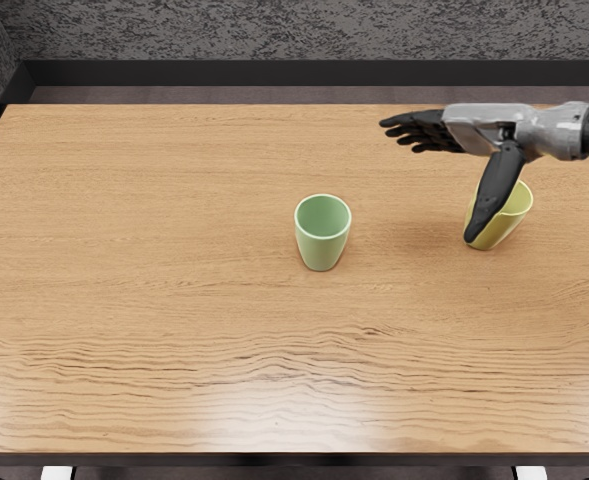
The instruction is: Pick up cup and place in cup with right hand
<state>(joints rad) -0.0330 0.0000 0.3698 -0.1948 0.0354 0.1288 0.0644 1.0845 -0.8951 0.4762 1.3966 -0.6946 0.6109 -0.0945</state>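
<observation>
In the head view, can see the right hand [486, 130] pretty much open, holding nothing. Got the yellow cup [506, 220] on the wooden table [174, 300], partly hidden behind the thumb [496, 190]. Also spotting a green cup [322, 245], upright, well apart to the left.

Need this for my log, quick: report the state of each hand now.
Right hand: open, holding nothing.
Left hand: out of view, cannot tell.

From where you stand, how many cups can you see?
2. The green cup stands near the middle of the table; the yellow cup is at the right, partly hidden by the right hand.
</observation>
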